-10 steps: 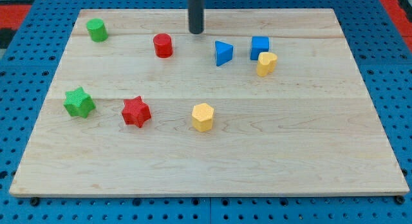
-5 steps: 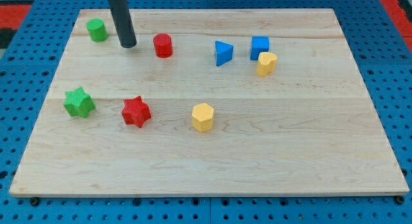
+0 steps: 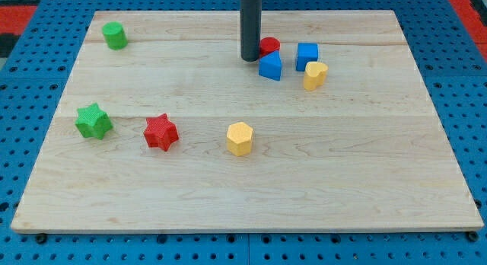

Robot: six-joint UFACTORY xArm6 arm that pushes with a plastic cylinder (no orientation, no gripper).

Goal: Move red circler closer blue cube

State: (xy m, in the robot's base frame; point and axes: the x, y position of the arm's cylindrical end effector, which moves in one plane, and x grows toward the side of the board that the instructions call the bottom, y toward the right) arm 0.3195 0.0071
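Observation:
The red cylinder (image 3: 270, 45) stands near the view's top, just behind the blue triangular block (image 3: 270, 66) and touching it. The blue cube (image 3: 307, 55) is a short way to the view's right of the red cylinder, with a small gap between them. My tip (image 3: 250, 59) rests on the board right against the red cylinder's left side and beside the blue triangular block.
A yellow block (image 3: 314, 75) sits against the blue cube's lower right. A green cylinder (image 3: 115, 35) is at the top left. A green star (image 3: 93, 121), a red star (image 3: 160, 132) and a yellow hexagonal block (image 3: 240, 138) lie across the wooden board (image 3: 365, 174).
My tip swung from the left of the red cylinder rightward and pushed it to the right, up to the blue triangular block, which shifted slightly right and down.

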